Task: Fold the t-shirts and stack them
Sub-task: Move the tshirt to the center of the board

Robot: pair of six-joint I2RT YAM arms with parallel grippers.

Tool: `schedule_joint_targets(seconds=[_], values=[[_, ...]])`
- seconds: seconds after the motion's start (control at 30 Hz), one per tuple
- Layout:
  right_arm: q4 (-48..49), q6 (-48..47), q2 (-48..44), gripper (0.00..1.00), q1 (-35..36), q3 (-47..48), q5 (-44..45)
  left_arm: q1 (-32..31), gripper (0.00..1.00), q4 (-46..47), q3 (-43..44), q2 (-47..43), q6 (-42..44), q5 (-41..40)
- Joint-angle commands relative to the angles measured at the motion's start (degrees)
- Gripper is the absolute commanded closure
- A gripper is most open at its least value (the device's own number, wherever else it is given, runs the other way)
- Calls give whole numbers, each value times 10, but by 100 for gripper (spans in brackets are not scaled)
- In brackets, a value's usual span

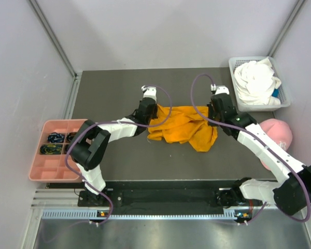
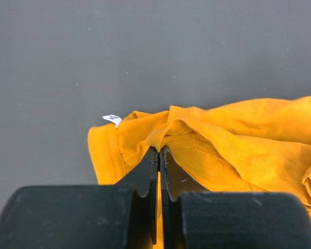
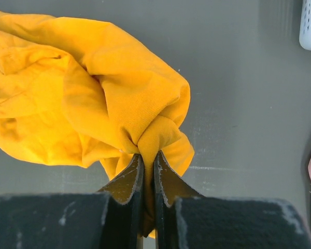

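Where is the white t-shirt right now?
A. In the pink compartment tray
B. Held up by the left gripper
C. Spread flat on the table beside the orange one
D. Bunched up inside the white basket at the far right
D: the white t-shirt lies bunched inside the white basket at the table's far right, while the left gripper and right gripper are both shut on the orange t-shirt.
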Motion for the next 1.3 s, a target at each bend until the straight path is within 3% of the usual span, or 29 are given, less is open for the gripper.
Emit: schedule_joint_targets(seconds=[0.0, 0.2, 0.33, 0.63, 0.7, 0.8, 1.0, 1.07, 1.1, 1.27], values=[[6, 12, -28, 100, -5, -10, -7, -2, 100, 14, 29, -60, 16, -33], [15, 24, -28, 100, -6, -32, -9, -2, 100, -48, 49, -134, 7, -2], [19, 32, -25, 100, -6, -41, -13, -2, 100, -105, 40, -175, -14, 61], [21, 38, -27, 100, -5, -47, -8, -13, 99, -122, -140, -248, -116, 107], [23, 39, -27, 100, -5, -50, -8, -14, 90, -132, -150, -252, -124, 102], [24, 42, -27, 100, -5, -54, -11, -14, 86, -147, -155, -260, -129, 99], [26, 46, -31, 100, -5, -65, -13, -14, 48, -171, -128, -299, -124, 65], [28, 47, -30, 100, -5, -69, -13, -14, 28, -190, -110, -307, -120, 54], [29, 49, -30, 100, -5, -71, -13, -14, 1, -199, -105, -315, -120, 50], [33, 54, -27, 100, -5, -75, -14, -13, 1, -195, -101, -339, -115, 29]])
